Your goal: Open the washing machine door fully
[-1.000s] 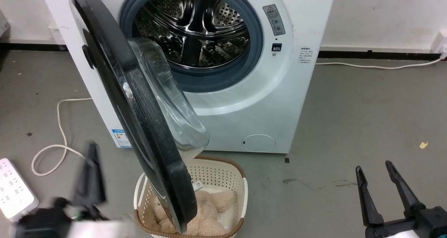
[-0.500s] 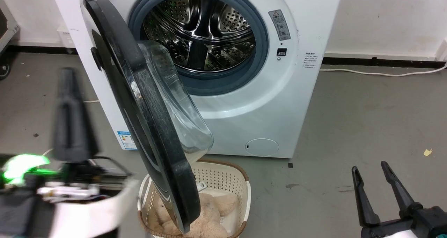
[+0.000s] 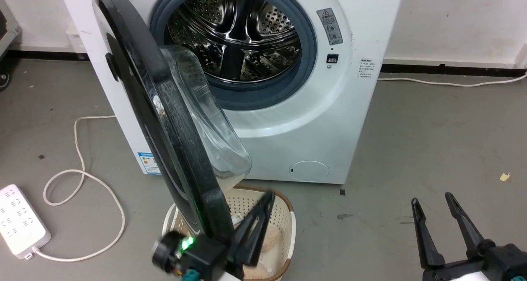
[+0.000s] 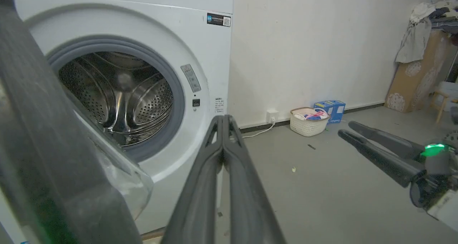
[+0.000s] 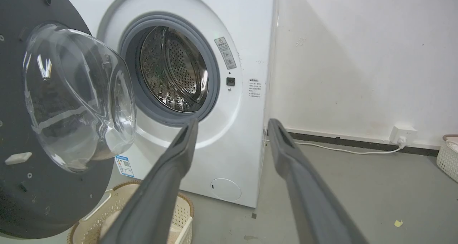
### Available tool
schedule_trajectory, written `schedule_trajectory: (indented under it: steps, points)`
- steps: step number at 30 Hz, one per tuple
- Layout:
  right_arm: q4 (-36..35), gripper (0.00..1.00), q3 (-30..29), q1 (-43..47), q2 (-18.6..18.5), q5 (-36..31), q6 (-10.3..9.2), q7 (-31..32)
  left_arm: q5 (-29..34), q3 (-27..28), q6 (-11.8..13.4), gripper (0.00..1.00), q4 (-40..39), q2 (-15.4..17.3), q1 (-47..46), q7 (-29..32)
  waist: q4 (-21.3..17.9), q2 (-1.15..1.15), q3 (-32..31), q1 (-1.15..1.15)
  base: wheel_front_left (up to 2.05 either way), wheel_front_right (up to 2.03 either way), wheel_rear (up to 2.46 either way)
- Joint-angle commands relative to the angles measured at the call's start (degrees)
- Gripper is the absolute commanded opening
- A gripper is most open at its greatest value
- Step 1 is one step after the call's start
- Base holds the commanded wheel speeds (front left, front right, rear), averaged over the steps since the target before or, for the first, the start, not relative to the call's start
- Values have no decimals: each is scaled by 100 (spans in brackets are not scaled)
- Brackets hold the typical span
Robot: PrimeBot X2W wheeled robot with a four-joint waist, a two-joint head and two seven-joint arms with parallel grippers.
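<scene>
You're looking at the washing machine door (image 3: pixel 189 157) swung well out from the white machine (image 3: pixel 329 120), hinged on the left of the head view and standing nearly edge-on to that camera, its glass bowl (image 3: pixel 214 132) bulging to the right, towards the open mouth. The steel drum (image 3: pixel 234 29) shows bare inside its grey rubber ring (image 3: pixel 308 54). The door's lower rim hangs over the cream laundry basket (image 3: pixel 286 215) on the floor in front. Your left gripper (image 3: pixel 269 196) is right there, low in the picture, just right of that lower rim and above the basket, fingers pressed together with nothing between them. Whether its body touches the door you can't tell, as the two overlap. From the left wrist the closed pair (image 4: pixel 223 118) points at the machine's front, with the door (image 4: pixel 46 147) a dark blur on the left. Over on the right, your right gripper (image 3: pixel 431 198) sits well apart from the machine above bare grey floor, jaws spread wide and empty. Its own camera looks between the two fingers (image 5: pixel 232 124) at the machine's lower front and shows the door's inner face (image 5: pixel 71 101) at the left. A white power strip (image 3: pixel 18 219) and its looped cable (image 3: pixel 78 149) lie on the floor to the left.
</scene>
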Motion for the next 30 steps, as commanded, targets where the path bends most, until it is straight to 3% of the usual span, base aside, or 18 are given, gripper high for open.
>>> schedule_trajectory:
  steps: [1,12,24,30]
  points:
    - [16,100,14,-94,26,38,3,-26,-10,-44,-24,0,231,31,117,-4,-11,0,9,0,0,0,0]
    - [96,100,58,-91,26,67,3,-26,-258,426,424,0,1570,24,27,-387,29,0,61,0,0,0,0]
    - [197,100,144,-40,26,172,3,-26,-459,736,548,0,1875,292,157,-466,1070,0,-33,0,0,0,0]
    - [201,100,263,-123,26,183,3,-26,-633,1361,806,0,1766,681,124,-392,1502,0,161,0,0,0,0]
